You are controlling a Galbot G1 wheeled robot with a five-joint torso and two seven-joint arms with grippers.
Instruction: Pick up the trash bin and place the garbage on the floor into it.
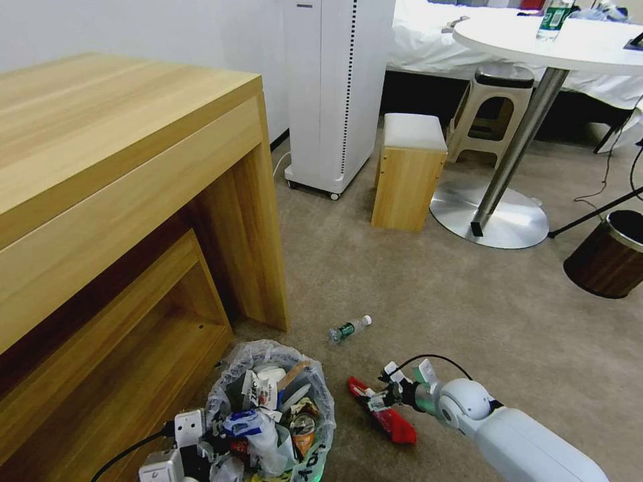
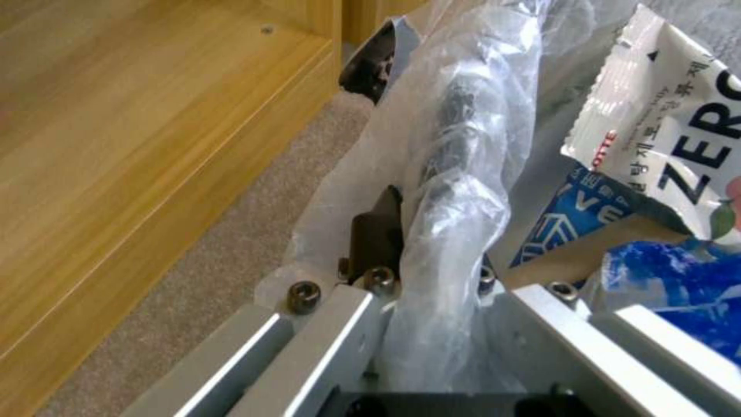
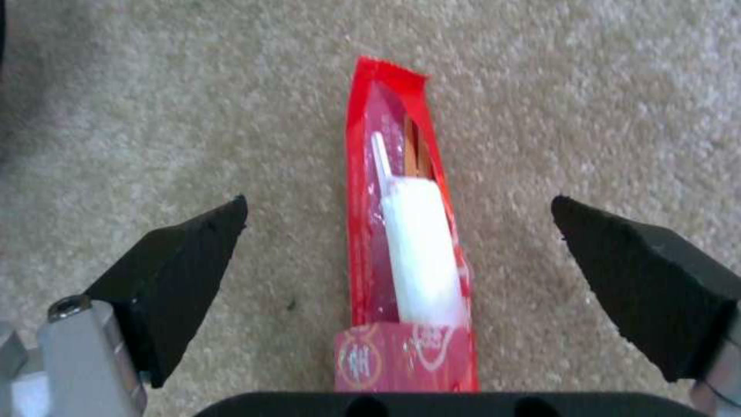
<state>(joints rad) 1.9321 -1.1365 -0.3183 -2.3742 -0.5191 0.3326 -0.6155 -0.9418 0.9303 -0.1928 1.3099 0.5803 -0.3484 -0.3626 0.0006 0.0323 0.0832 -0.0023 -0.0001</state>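
the right gripper (image 3: 397, 217) is hanging low over the beige carpet floor (image 1: 429, 294) with its two black fingers (image 3: 182, 272) spread wide, and the red wrapper (image 3: 402, 249) is lying lengthwise in the gap between them, touching neither. a white stick-shaped piece is showing through the wrapper's clear window. in the head view the wrapper (image 1: 385, 412) is sitting on the carpet just beside the trash bin (image 1: 268, 408), between the bin and the right arm. the left gripper (image 2: 428, 289) is pinched tight on the bin's rim and its crinkled translucent bag liner (image 2: 455, 145), down by the foot of the wooden desk (image 1: 127, 201). the bin is packed with litter, a white "zero" sachet (image 2: 671, 127) and a blue-white carton (image 2: 579, 214) among it. a green-labelled bottle (image 1: 349, 329) is lying on its side on the carpet farther out, near the desk's leg. a dark brown round container (image 1: 606, 258) is standing well apart toward the right edge of the carpet.
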